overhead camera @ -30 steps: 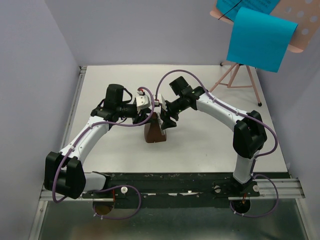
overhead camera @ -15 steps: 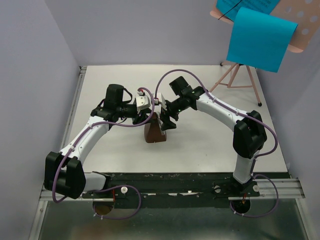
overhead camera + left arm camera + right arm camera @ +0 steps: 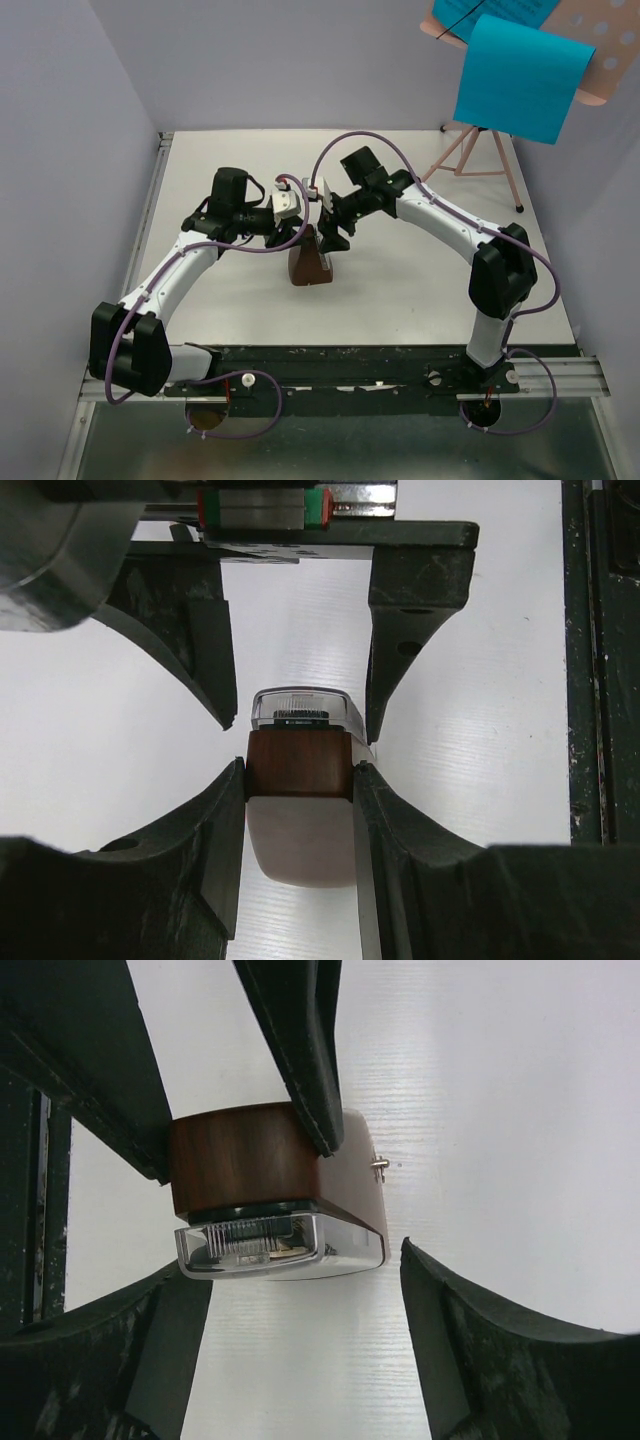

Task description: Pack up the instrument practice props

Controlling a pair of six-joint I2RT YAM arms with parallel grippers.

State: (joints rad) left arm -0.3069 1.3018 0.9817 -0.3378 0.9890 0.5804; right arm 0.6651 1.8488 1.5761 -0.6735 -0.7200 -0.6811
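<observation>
Brown block (image 3: 298, 765): stood on worktop (image 3: 420, 290).
Left fingers (image 3: 205, 850): clamped its wooden sides.
Right fingers (image 3: 480, 1350): gaped wide around its clear side.
Risk: closing might clash fingers, tipping block.

Practice props: one in my grip, two at the far right corner.

The small dark-brown wooden wedge-shaped metronome block (image 3: 308, 264) stands upright near centre, narrow end up, with a clear plastic cover along its right side. My left pincer (image 3: 299, 770) is clamped on its brown neck from both sides, and my right pincer (image 3: 300, 1270) is spread wide about the cover. The pink perforated music stand (image 3: 603, 45) stands erect on thin tripod legs. The bright blue paper sheet (image 3: 520, 80) hangs tilted over the front of the stand's desk.
</observation>
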